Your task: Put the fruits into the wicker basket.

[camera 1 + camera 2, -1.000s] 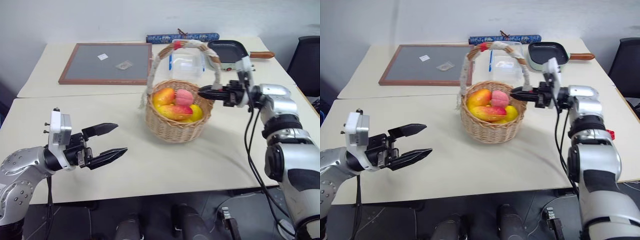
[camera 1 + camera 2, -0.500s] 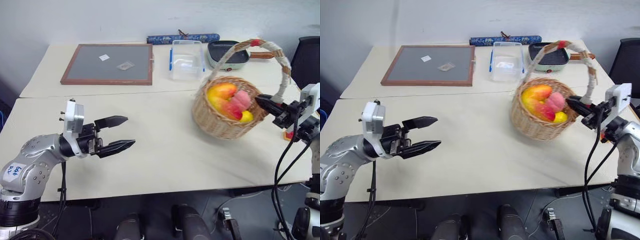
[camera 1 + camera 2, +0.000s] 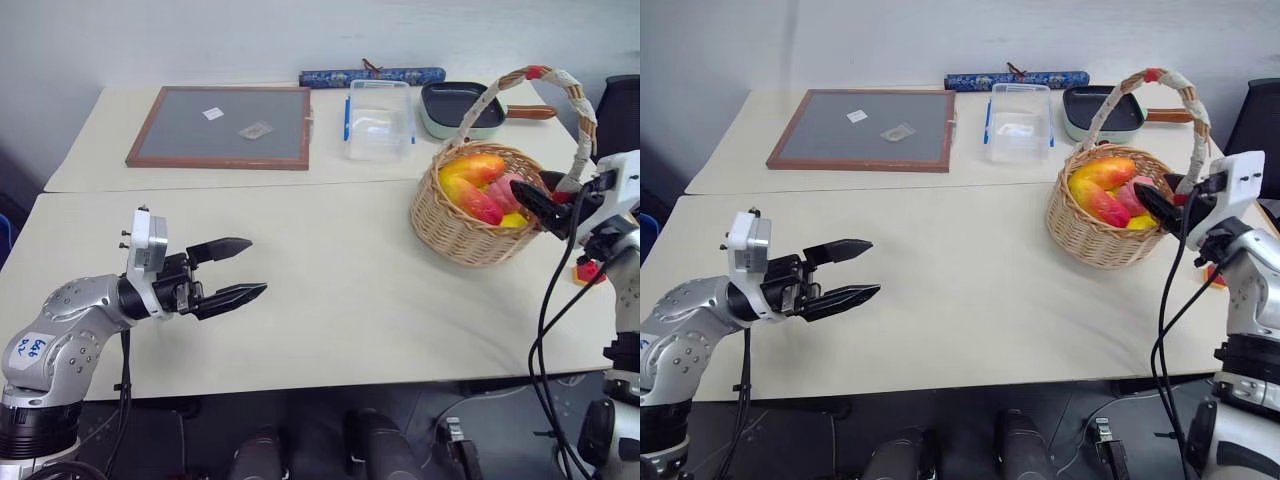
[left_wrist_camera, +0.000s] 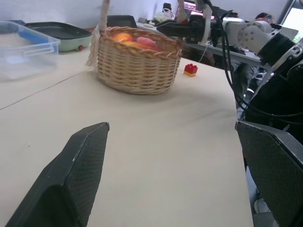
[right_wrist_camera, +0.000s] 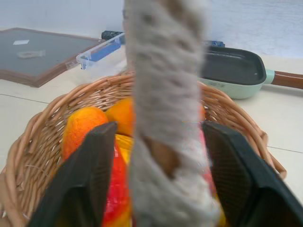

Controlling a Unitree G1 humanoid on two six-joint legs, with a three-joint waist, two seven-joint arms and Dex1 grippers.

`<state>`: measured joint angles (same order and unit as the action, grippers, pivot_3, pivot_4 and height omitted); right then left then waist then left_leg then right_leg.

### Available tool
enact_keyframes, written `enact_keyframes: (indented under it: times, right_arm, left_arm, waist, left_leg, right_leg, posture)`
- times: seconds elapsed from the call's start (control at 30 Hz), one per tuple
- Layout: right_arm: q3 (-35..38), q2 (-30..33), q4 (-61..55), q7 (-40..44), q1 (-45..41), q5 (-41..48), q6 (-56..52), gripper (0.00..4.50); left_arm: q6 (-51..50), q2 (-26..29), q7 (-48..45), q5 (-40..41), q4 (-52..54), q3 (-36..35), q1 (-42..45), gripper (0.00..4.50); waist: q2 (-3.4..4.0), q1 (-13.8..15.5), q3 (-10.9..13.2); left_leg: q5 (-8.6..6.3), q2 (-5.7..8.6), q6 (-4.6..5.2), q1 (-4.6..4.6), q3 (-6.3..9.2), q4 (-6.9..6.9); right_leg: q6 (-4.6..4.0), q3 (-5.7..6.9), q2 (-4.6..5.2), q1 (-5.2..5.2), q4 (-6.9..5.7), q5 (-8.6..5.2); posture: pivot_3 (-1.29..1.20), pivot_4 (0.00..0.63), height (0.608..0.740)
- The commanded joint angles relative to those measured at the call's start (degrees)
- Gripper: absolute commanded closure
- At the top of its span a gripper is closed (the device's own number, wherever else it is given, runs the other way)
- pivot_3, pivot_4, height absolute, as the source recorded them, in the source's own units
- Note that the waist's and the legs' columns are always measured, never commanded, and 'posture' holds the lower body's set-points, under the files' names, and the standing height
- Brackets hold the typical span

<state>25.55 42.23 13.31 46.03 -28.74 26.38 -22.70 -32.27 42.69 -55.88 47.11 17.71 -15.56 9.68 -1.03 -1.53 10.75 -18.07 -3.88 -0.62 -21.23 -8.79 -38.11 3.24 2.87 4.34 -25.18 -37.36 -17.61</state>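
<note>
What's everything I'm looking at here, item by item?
basket: one, tan wicker, tall cloth-wrapped handle, table's right side
fruits: several, orange, yellow, pink, inside basket
board: one, grey, wood-framed, far left
box: one, clear plastic, behind basket
pan: one, green, dark inside, far right
roll: one, blue patterned, back edge
brick: one, red, right of basket
left gripper: fingers open, above bare table
right gripper: fingers open around basket handle

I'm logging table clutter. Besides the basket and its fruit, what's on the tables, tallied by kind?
Framed board: 1
Small scraps on the board: 2
Clear plastic box: 1
Green pan: 1
Blue patterned roll: 1
Red toy brick: 1
Total: 7
</note>
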Motion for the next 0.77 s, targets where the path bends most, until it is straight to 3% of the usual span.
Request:
enact_keyframes:
  times: [0.03,0.17,0.27,0.43,0.63,0.77]
  right_arm:
    - [6.3,1.6,-8.5,6.8,4.0,7.9,1.7,0.19]
    - [8.6,2.9,-9.1,9.9,9.7,7.5,5.8,0.09]
    - [12.2,5.4,-4.8,15.0,17.4,3.7,15.6,0.09]
    - [6.7,6.5,-5.8,30.4,29.5,1.1,28.7,0.09]
    - [-4.0,1.3,-5.2,35.0,28.3,-0.8,37.9,0.09]
    - [-10.9,-4.2,-5.9,33.3,24.8,-1.7,40.3,0.09]
  left_arm:
    - [4.0,2.0,-1.2,-4.0,1.0,-1.8,-2.3,0.0]
    - [8.3,2.2,-1.6,-8.3,-0.5,-1.9,-4.5,0.0]
    - [12.1,2.1,0.7,-14.4,-2.7,-2.2,-8.4,0.0]
    - [17.6,2.4,-1.1,-18.8,-1.7,-3.9,-17.0,0.0]
    - [20.4,0.4,0.7,-19.5,1.7,-7.4,-24.7,0.0]
    - [20.9,-2.0,3.1,-19.5,5.8,-7.4,-27.6,0.0]
  waist:
    - [0.0,0.0,0.0]
    - [0.0,-0.1,0.0]
    - [0.0,0.1,0.0]
    - [-0.03,-0.4,0.0]
    - [-0.15,-1.5,0.0]
    - [-0.15,-1.5,0.0]
  left_leg:
    - [0.0,-0.01,0.0,0.0,0.02,0.01]
    - [0.01,0.02,0.04,0.04,0.0,0.0]
    - [0.01,0.05,0.08,0.1,0.06,0.06]
    - [-0.12,0.02,0.2,0.2,0.12,0.16]
    - [-0.42,-0.09,0.52,0.75,-0.05,0.19]
    - [-0.46,-0.09,0.39,0.81,-0.01,0.22]
  right_leg:
    - [0.0,0.01,-0.02,0.01,0.0,0.0]
    - [0.0,0.02,-0.02,0.11,0.11,0.0]
    - [0.01,0.06,-0.01,0.23,0.23,0.0]
    - [0.04,0.15,-0.05,0.49,0.56,0.02]
    - [0.05,0.05,0.01,0.86,0.46,0.03]
    - [0.02,0.07,0.05,0.91,0.45,0.01]
  posture:
    - [0.0,0.15,0.74]
    - [0.0,0.15,0.74]
    - [0.0,0.15,0.74]
    - [0.0,0.15,0.74]
    - [0.0,0.15,0.74]
    - [0.0,0.15,0.74]
